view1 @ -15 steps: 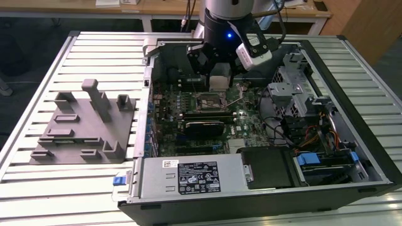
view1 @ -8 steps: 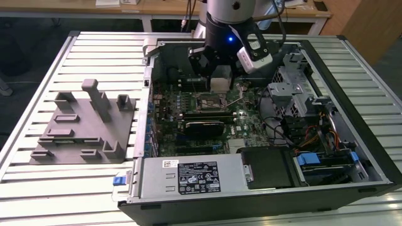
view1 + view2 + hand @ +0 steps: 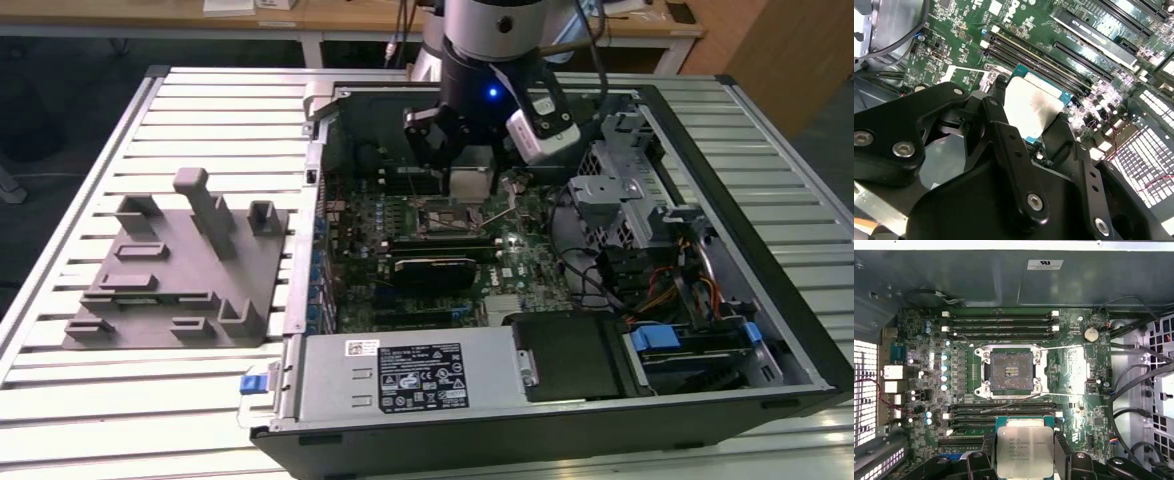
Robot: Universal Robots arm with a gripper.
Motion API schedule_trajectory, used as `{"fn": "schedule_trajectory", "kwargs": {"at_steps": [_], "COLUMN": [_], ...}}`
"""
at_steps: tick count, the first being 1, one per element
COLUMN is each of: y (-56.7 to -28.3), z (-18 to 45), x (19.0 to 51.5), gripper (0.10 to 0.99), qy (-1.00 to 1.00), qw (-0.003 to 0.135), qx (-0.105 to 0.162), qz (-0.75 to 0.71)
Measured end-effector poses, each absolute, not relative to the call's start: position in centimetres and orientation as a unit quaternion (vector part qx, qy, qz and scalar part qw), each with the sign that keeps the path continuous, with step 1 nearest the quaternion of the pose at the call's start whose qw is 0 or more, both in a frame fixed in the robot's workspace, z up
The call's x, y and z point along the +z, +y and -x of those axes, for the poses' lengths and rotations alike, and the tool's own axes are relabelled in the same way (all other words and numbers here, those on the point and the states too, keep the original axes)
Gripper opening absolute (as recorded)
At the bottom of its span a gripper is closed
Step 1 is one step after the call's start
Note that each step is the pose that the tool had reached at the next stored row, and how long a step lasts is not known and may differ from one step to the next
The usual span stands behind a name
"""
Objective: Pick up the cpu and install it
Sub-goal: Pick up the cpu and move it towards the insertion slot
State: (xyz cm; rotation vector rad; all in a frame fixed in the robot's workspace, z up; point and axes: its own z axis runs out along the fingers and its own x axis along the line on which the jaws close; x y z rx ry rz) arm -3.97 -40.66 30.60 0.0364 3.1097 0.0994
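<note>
Now, my black gripper (image 3: pixel 1025 440): pinching the small flat square silver cpu (image 3: pixel 1025 455) by two opposite edges.
Cpu: up over the green board (image 3: pixel 1074 390), near the open square metal socket (image 3: pixel 1011 371).
Feel: I think light, stiff, slippery, easy to break.
Best hold: thin edges, never underneath.

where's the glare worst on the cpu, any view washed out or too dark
Second wrist view: the cpu top glares almost white in the pincer; first wrist view: its lid is evenly grey, but the vent grille is blown out white; exterior view: the case interior is shaded.
</note>
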Motion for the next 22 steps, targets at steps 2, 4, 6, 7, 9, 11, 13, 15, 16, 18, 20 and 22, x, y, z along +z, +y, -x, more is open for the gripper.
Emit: {"fn": "schedule_trajectory", "kwargs": {"at_steps": [2, 4, 6, 7, 9, 11, 13, 15, 16, 18, 20, 22], "y": [-40.7, -40.7, -40.7, -40.7, -40.6, -40.6, -40.5, -40.3, -40.2, -40.1, -39.9, -39.7], "z": [3.9, 3.8, 3.8, 3.7, 3.7, 3.7, 3.7, 3.7, 3.7, 3.7, 3.7, 3.7], "x": [30.3, 30.1, 29.8, 29.6, 29.3, 29.0, 28.7, 28.5, 28.3, 28.0, 27.7, 27.5], "gripper": [0.541, 0.541, 0.541, 0.541, 0.541, 0.541, 0.541, 0.541, 0.541, 0.541, 0.541, 0.541], "qy": [0.999, 0.999, 0.999, 0.999, 0.999, 0.999, 0.999, 0.999, 0.999, 0.999, 0.999, 0.999], "qw": [0.015, 0.015, 0.014, 0.014, 0.014, 0.013, 0.013, 0.012, 0.012, 0.012, 0.011, 0.011], "qx": [0.032, 0.032, 0.032, 0.032, 0.032, 0.032, 0.032, 0.032, 0.032, 0.032, 0.032, 0.032], "qz": [-0.012, -0.012, -0.012, -0.012, -0.012, -0.012, -0.012, -0.012, -0.012, -0.012, -0.012, -0.012]}}
